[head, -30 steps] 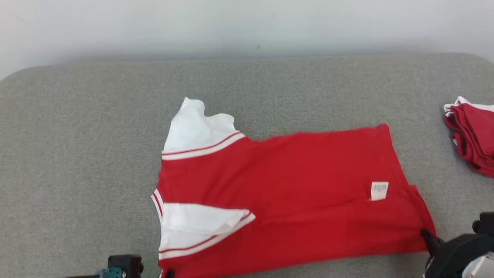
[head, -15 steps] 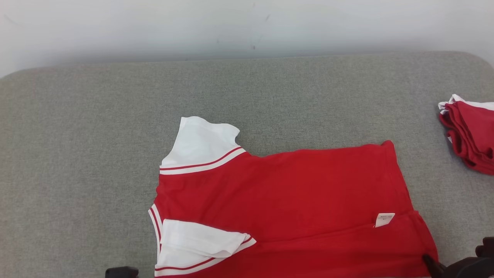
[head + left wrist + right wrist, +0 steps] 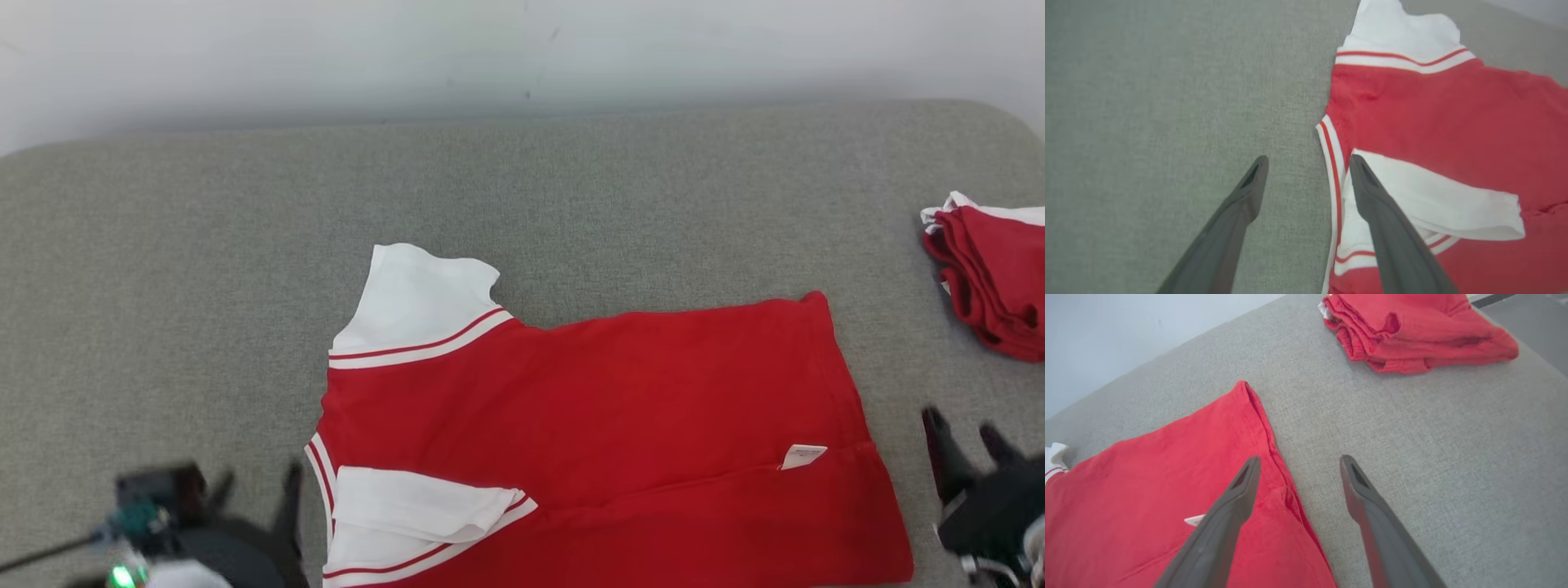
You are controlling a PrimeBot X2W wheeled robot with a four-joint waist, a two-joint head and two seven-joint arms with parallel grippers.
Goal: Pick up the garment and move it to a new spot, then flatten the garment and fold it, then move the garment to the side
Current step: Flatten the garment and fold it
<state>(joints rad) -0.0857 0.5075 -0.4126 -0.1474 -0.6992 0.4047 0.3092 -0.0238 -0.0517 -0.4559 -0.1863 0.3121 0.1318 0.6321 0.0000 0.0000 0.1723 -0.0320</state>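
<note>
Garment (image 3: 588,425), red with white sleeves, lies spread flat near the front edge of the grey padded surface (image 3: 204,245) in the head view. The left gripper (image 3: 255,490) by its neck end and the right gripper (image 3: 961,433) by its hem are both spread wide, holding nothing. A folded red pile (image 3: 996,278) sits at the right edge. Left wrist view: one finger is over the bare surface, the other over the folded white sleeve. Right wrist view: the parted fingers straddle the hem

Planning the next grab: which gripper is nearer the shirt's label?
Right. The right gripper sits past the hem near the label; left gripper is by the collar, across the shirt.
</note>
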